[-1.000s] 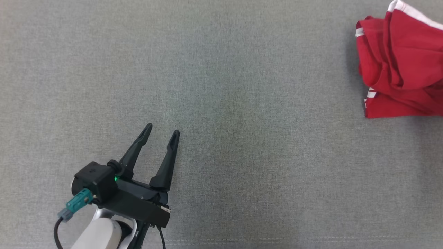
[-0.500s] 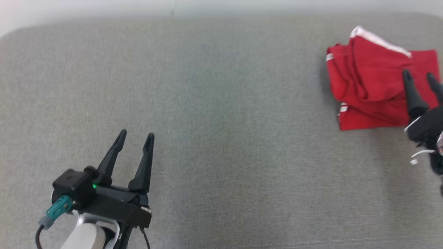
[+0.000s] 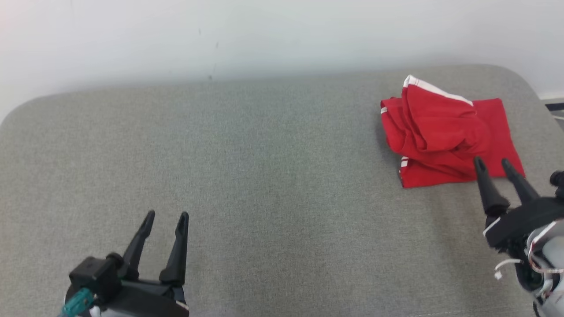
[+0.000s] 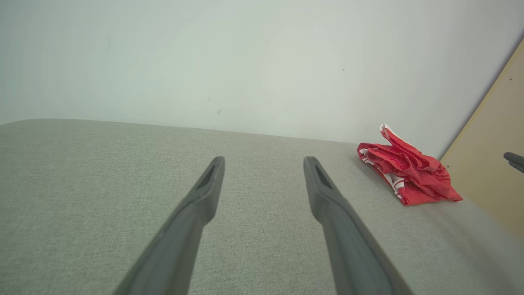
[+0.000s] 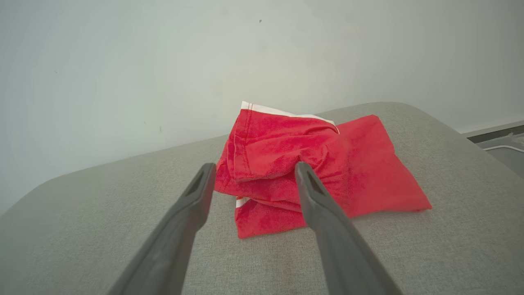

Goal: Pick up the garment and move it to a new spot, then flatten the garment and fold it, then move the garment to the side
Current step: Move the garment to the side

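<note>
The garment [image 3: 445,136] is red with white trim, folded into a loose bundle at the far right of the grey padded surface [image 3: 264,176]. It also shows in the left wrist view [image 4: 409,174] and in the right wrist view [image 5: 303,168]. My right gripper [image 3: 492,164] is open at the lower right, its fingertips showing over the garment's near edge, nothing between them. My left gripper [image 3: 166,216] is open at the lower left, far from the garment, over bare fabric.
A pale wall [image 3: 264,35] runs along the surface's far edge. The surface's rounded right corner [image 3: 524,83] lies just beyond the garment, with floor and a cable [image 3: 556,115] past it. A tan panel [image 4: 491,155] stands at the right in the left wrist view.
The head camera has tilted up, bringing the wall and far edge into view. My right gripper has come into view and its fingertips now show over the garment's near edge.
</note>
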Motion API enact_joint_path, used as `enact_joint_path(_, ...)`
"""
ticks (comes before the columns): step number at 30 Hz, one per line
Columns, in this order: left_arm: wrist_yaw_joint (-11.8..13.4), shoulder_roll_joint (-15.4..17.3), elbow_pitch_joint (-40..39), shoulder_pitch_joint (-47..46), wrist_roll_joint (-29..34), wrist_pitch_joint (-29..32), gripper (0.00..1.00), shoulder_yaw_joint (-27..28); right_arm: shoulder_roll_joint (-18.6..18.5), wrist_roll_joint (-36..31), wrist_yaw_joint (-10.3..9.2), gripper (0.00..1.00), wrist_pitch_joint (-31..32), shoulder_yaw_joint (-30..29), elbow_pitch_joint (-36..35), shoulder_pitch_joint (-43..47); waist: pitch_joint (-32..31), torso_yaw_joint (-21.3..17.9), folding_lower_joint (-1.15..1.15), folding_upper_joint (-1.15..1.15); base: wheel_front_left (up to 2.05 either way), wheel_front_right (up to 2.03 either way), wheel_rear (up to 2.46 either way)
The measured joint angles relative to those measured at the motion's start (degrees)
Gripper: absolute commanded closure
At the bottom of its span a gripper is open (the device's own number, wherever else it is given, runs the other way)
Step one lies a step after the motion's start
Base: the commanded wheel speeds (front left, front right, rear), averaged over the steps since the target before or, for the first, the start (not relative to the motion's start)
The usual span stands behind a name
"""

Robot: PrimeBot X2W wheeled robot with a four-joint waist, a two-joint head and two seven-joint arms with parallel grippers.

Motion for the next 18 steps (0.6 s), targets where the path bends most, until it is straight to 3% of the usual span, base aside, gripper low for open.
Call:
enact_joint_path(7,0.14,-0.21,-2.79,3.79,-1.74,-0.03,0.00,0.53,-0.22,-4.15,-4.50,0.00,-0.01,-4.12,-10.26,8.99,-2.61,-0.73,0.00,0.01,0.00,0.00,0.00)
enact_joint_path(18,1.66,0.05,-4.17,4.81,-0.45,-0.51,0.00,1.78,1.92,-11.90,-6.42,0.00,-0.01,-11.80,-20.61,18.86,-3.83,-1.06,0.01,0.01,0.00,0.00,0.00)
